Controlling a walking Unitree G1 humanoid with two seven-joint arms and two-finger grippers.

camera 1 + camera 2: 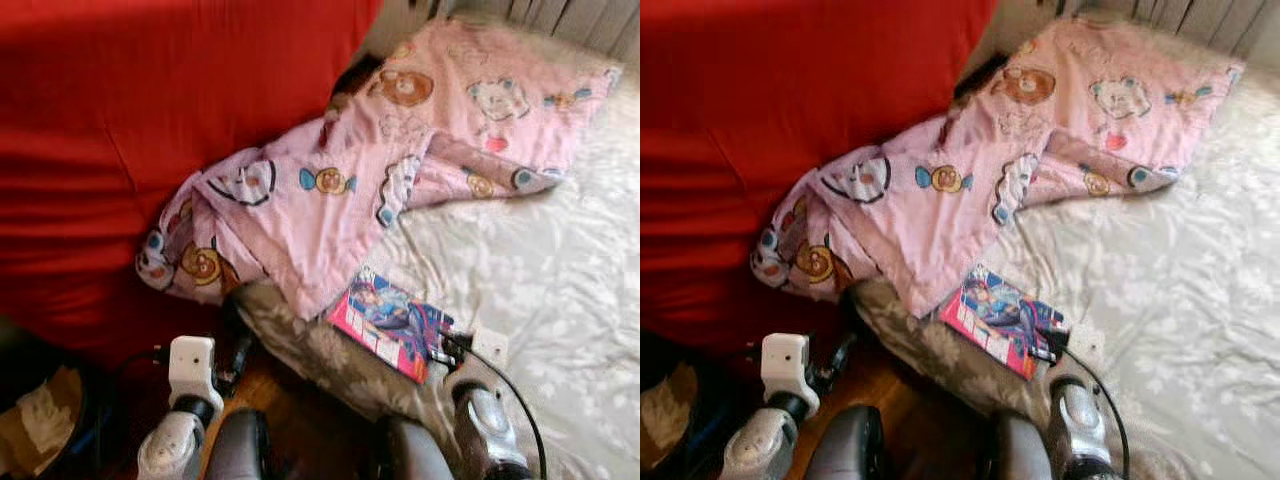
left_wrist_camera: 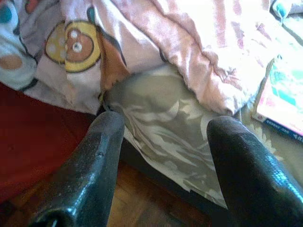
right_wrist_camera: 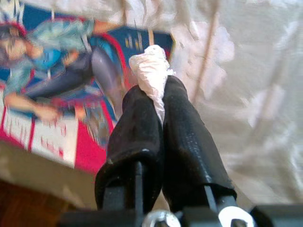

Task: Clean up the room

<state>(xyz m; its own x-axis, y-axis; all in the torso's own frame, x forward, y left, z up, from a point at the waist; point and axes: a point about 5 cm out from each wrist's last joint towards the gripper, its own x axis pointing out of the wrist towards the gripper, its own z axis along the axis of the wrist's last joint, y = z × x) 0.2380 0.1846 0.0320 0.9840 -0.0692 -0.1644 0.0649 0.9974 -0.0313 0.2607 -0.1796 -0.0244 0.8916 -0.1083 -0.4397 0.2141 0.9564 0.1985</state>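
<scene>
Crumpled white tissue (image 3: 150,71), a small wad of what looks like paper or thin plastic, is pinched between the closed fingers of the right hand (image 3: 158,101). That hand hovers just above the near corner of a bright comic book (image 1: 392,323), which lies flat on the bed (image 1: 560,290) close to its near edge. The bed wears a pale sheet with a faint floral print. A pink blanket (image 1: 400,160) patterned with cartoon animals sprawls from the far side of the bed towards the robot, its lower end spilling over the bed's corner and resting against a large red cushion or sofa (image 1: 120,150) on the robot's left. The left hand (image 2: 163,156) hangs higher, fingers spread wide and holding nothing, pointed at the bed's corner where the blanket drapes down, above a strip of wooden floor (image 1: 270,390). A dark bin or bag (image 1: 40,410) sits at the far left. The scrap seems to be freshly picked up, so the step in hand is probably carrying litter away; the next move calls for keeping the pinch firm while turning towards somewhere to drop it.
</scene>
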